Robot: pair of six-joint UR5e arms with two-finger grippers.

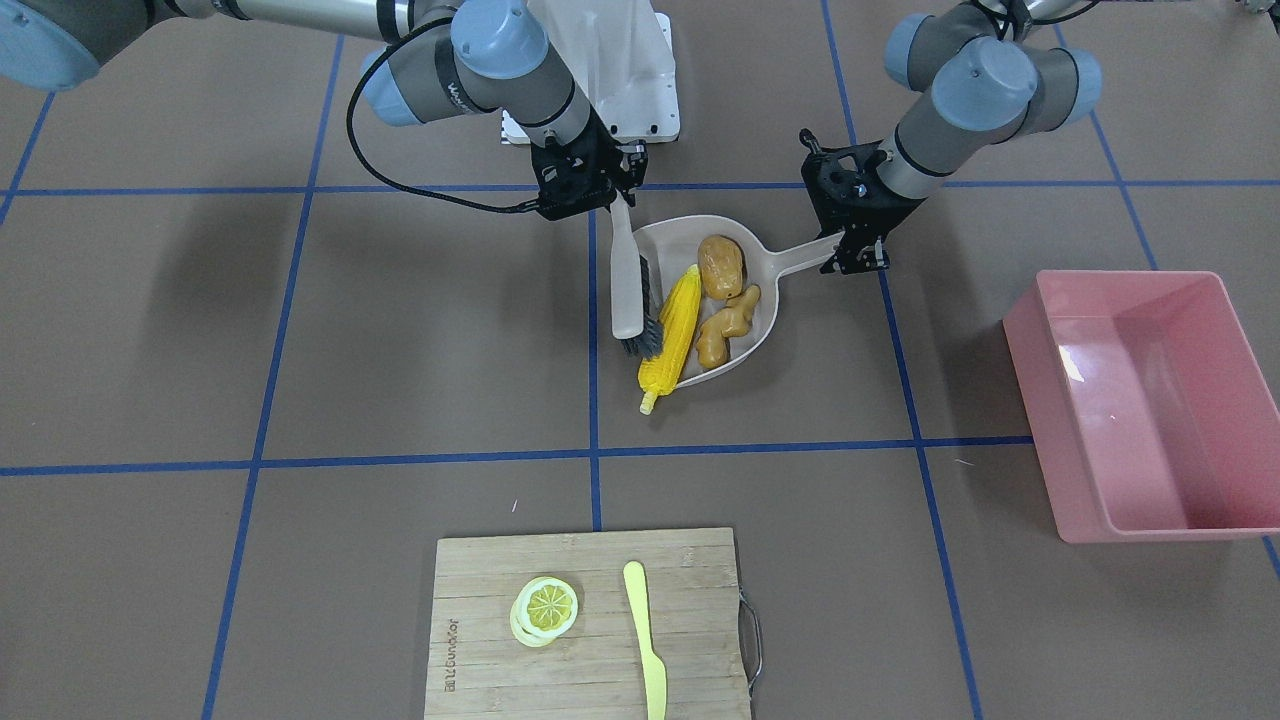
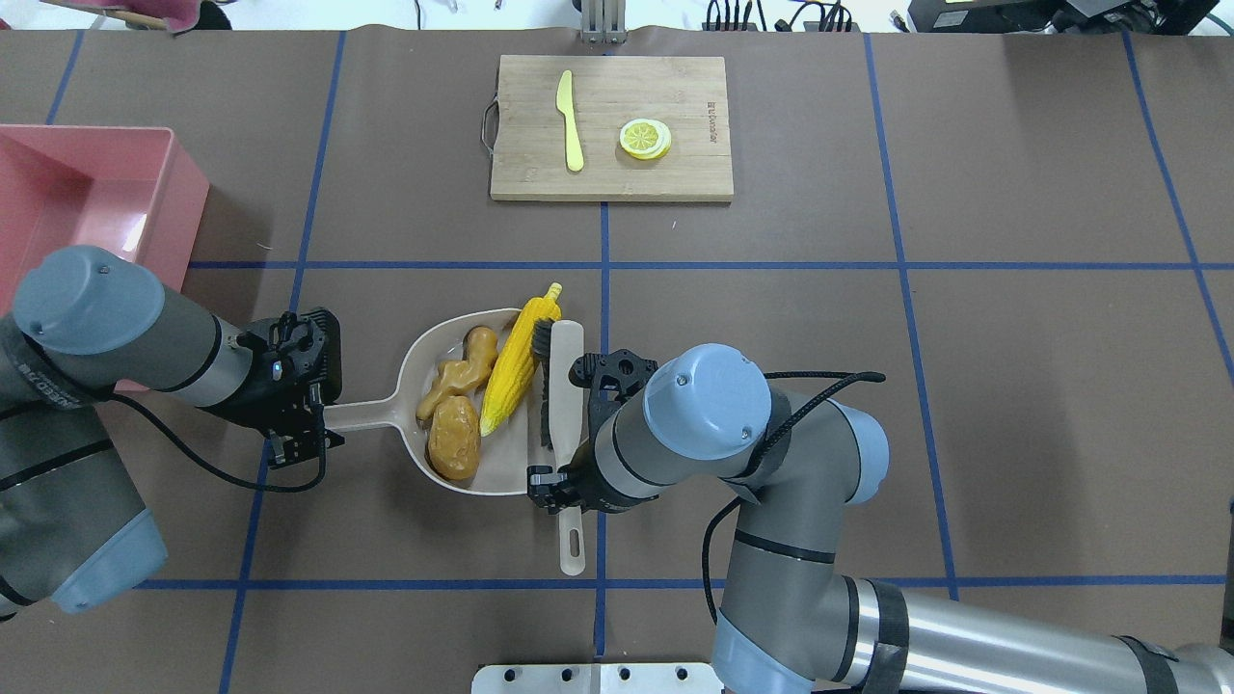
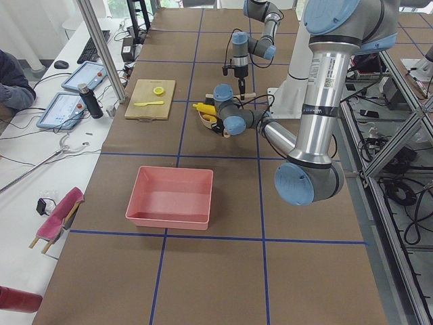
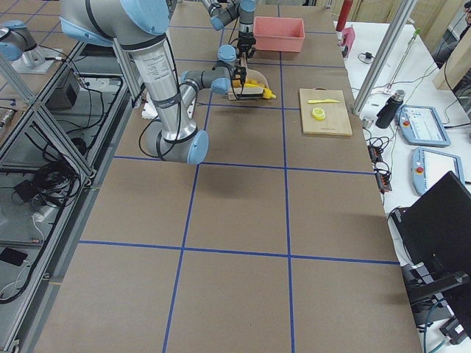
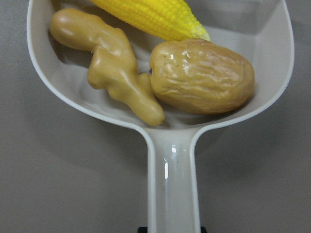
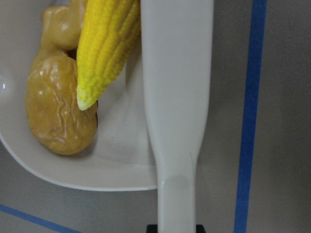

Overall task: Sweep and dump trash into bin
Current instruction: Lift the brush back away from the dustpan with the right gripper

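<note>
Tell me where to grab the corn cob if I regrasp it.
Take the corn cob at its stalk end, from above on the far side: that end pokes past the dustpan lip, clear of the brush and ginger flanking its middle.

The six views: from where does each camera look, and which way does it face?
Front-facing: across the table, facing the robot, steeply down; left gripper holds the dustpan, right gripper the brush.
Overhead: behind the robot, forward and down; left arm, right arm.
Exterior left: table's left end, along it; bin, left arm near.
Exterior right: table's right end, along it; right arm near.
Left wrist: down the dustpan handle; gripper barely shows.
Right wrist: down the brush handle; likewise.
Shared: both wrist views show corn and potato.
</note>
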